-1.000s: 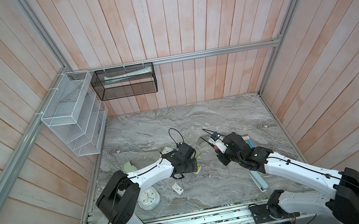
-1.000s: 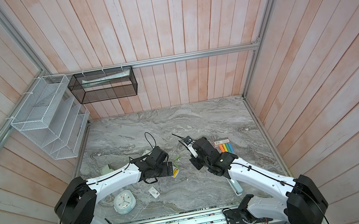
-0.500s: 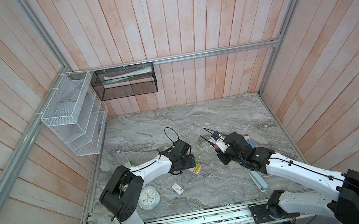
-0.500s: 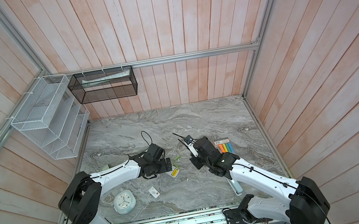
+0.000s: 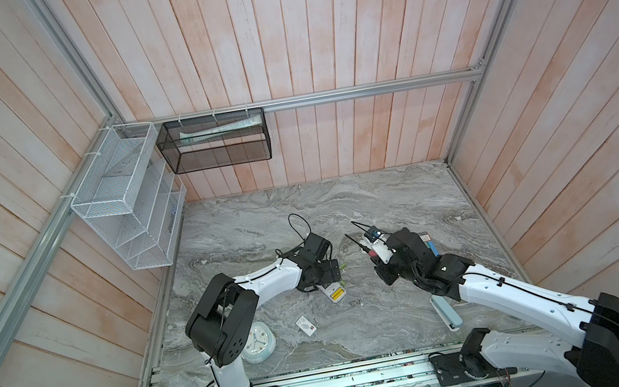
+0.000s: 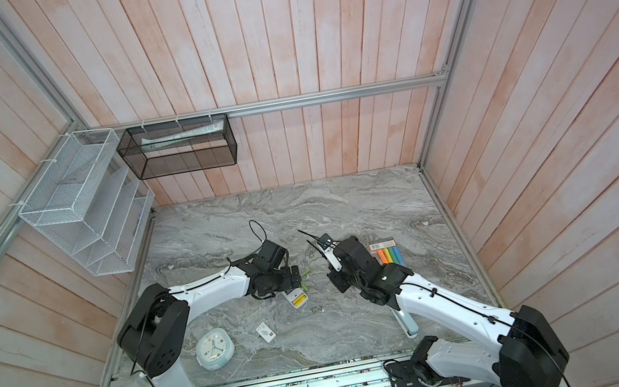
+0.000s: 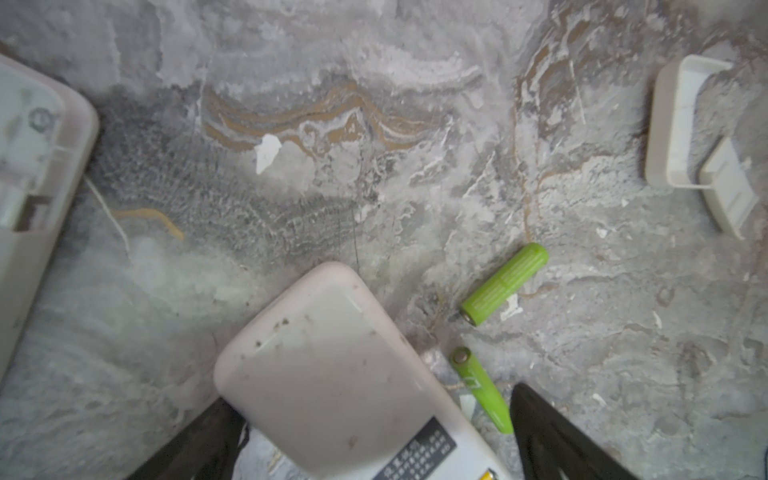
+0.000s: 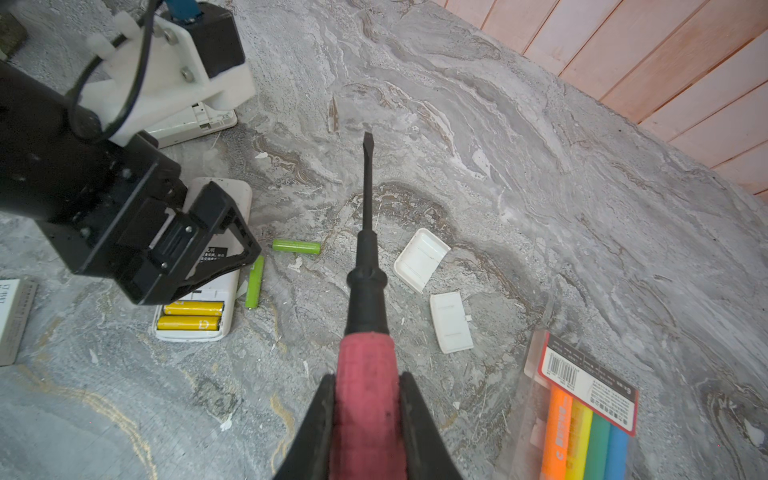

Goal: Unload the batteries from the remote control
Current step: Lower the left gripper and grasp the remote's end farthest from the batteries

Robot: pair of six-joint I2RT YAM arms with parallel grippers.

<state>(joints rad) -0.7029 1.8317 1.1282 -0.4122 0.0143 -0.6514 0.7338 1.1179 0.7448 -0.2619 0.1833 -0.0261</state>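
A white remote control (image 8: 199, 291) lies back up on the marble, and two yellow batteries (image 8: 193, 308) sit in its open compartment. Two loose green batteries (image 8: 296, 247) (image 8: 254, 281) lie on the marble beside it, also seen in the left wrist view (image 7: 505, 284) (image 7: 482, 388). My left gripper (image 7: 372, 399) is open and straddles the remote (image 7: 332, 374), with one green battery just inside one finger. In both top views it hangs over the remote (image 5: 335, 294) (image 6: 298, 300). My right gripper (image 8: 366, 376) is shut on a red-handled screwdriver (image 8: 365, 399), whose blade points over the marble right of the remote.
A second white remote (image 8: 195, 120) lies behind the left gripper. Two white battery covers (image 8: 421, 258) (image 8: 451, 322) lie right of the screwdriver. A marker pack (image 8: 582, 415) is near the right arm. A round clock (image 5: 257, 339), a small card (image 5: 306, 324) and a pale blue bar (image 5: 446, 311) lie near the front edge.
The left arm has shifted its pose, its elbow moving toward the middle, while its gripper stays over the remote. The right arm and screwdriver have not moved.
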